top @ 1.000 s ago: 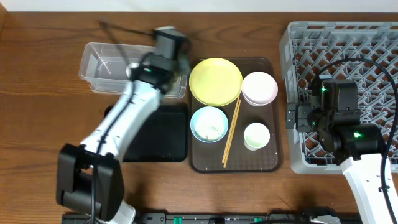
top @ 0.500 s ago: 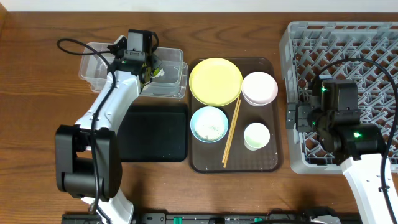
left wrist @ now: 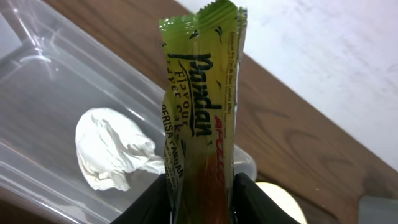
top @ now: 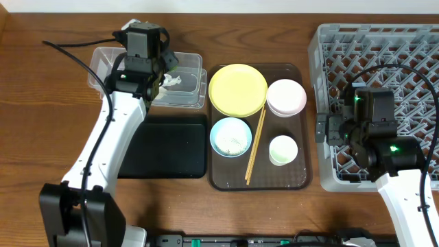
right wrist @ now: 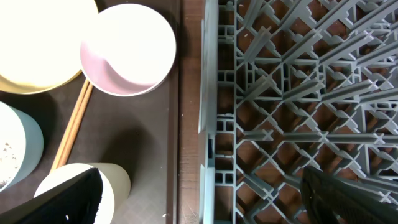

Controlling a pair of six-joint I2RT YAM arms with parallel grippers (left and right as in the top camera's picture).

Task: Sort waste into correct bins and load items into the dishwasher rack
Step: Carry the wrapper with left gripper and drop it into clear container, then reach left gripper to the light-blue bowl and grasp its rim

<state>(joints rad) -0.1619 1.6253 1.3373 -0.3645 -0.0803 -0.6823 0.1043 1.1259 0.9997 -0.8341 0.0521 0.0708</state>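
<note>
Status: sorting is partly done; loading has not begun.

Waste: The paper wad (left wrist: 109,149) lies inside the clear tub (top: 103,65). The left gripper (left wrist: 200,208) is opening around the lower end of the green-and-orange wrapper (left wrist: 202,106) with it still upright over that tub, near the wad and not touching it. The wrapper is not yet fully released. The black tray (top: 171,147), just in front of the tub, shows nothing in it. Pale specks that look like rice scraps (top: 232,140) sit in the blue bowl (top: 230,136).

Dishes: The yellow plate (top: 237,89), pink bowl (top: 286,97), blue bowl, white cup (top: 282,149) and chopsticks (top: 255,145) all rest on the brown tray (top: 295,182). The chopsticks lie between the blue bowl and the cup. The visible grid of the rack (top: 384,55) holds no dishes.

Right gripper (right wrist: 199,193): released, fingers spread wide, holding nothing, above the seam between the brown tray and the rack wall.

Outstanding, by my reading: drop the wrapper, empty the scraps, load five dish items.
</note>
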